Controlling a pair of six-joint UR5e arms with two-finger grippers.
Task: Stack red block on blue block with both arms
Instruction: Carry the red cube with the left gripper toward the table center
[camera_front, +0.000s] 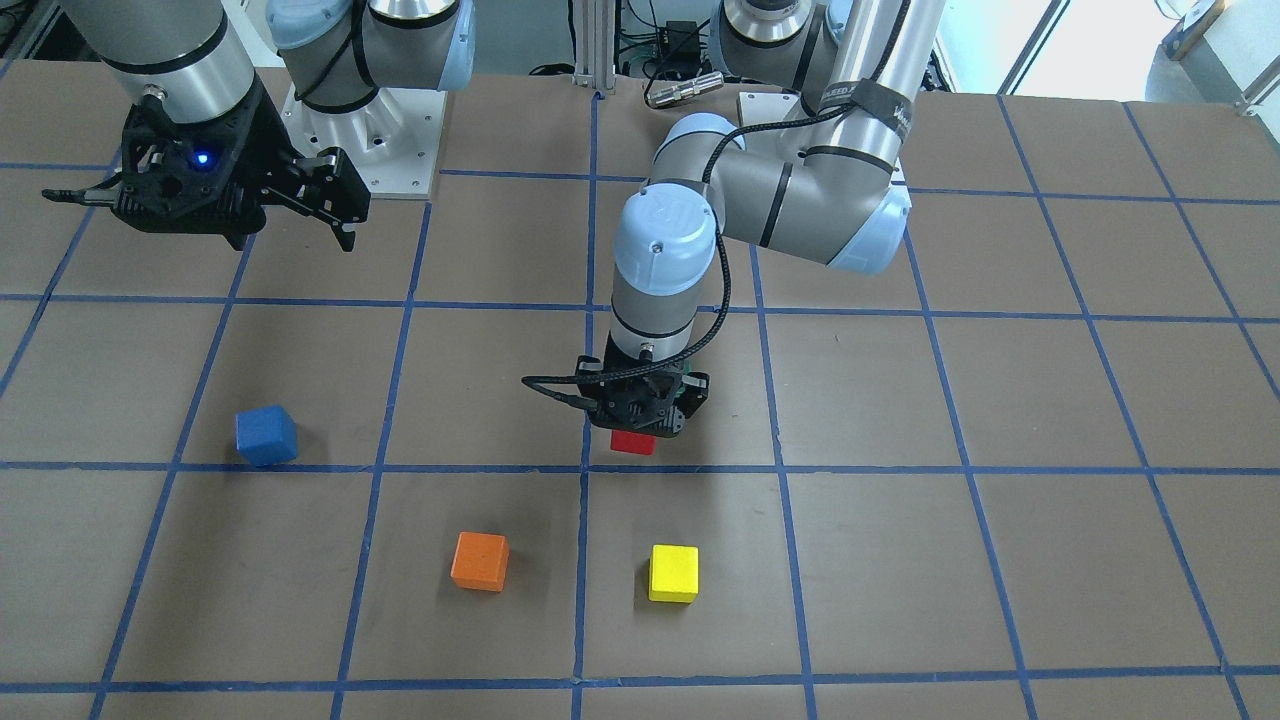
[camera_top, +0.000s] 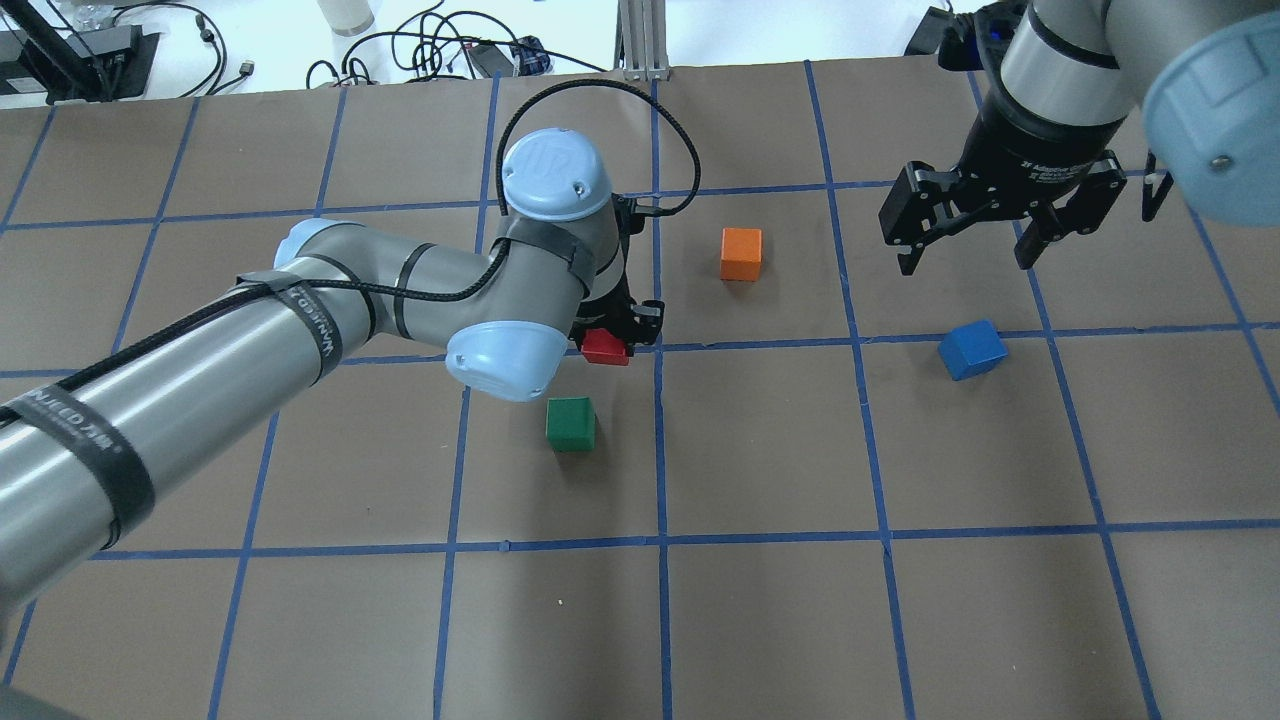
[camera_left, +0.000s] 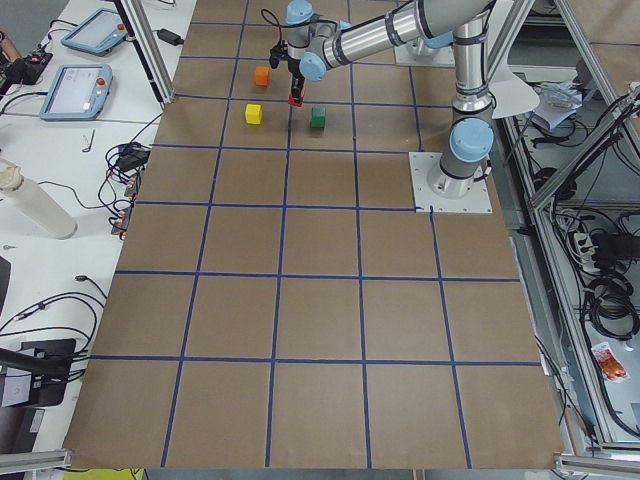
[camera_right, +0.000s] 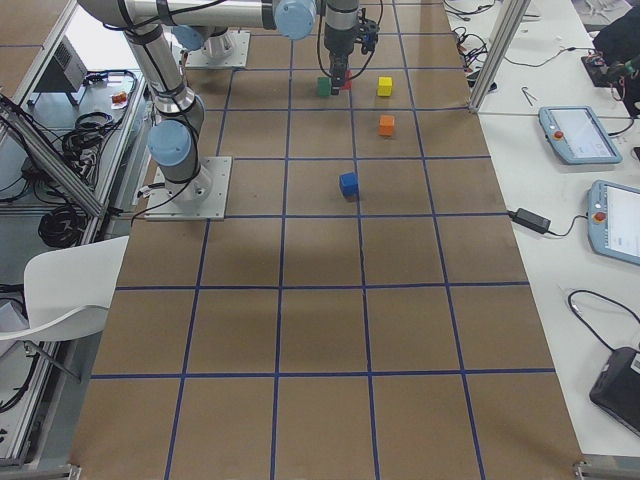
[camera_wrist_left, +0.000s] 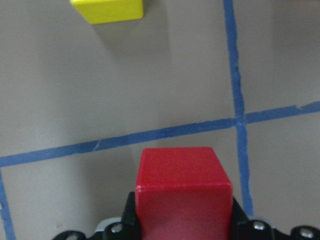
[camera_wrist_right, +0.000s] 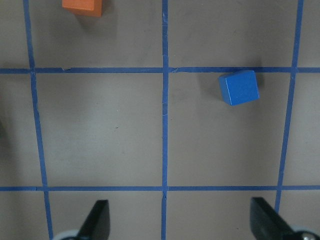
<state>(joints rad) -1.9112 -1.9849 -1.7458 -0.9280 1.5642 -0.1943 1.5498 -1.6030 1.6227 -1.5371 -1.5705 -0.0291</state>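
1. Your left claw (camera_front: 638, 428) is pinching the red block (camera_wrist_left: 182, 185) from above, near the middle of the bench (camera_top: 900, 620), just beside a crossing of the blue tape lines (camera_top: 760, 346)
2. You can tell from these views that the red block hangs above the bench
3. Your right claw (camera_top: 966, 242) is spread wide with nothing in it, hovering above the bench near the blue block (camera_top: 972, 349)
4. The blue block sits on the bench, askew to the grid and well apart from the red block
5. An orange cube (camera_top: 741, 253), a green cube (camera_top: 571, 423) and a yellow cube (camera_front: 673, 573) lie around the left claw, none touching it
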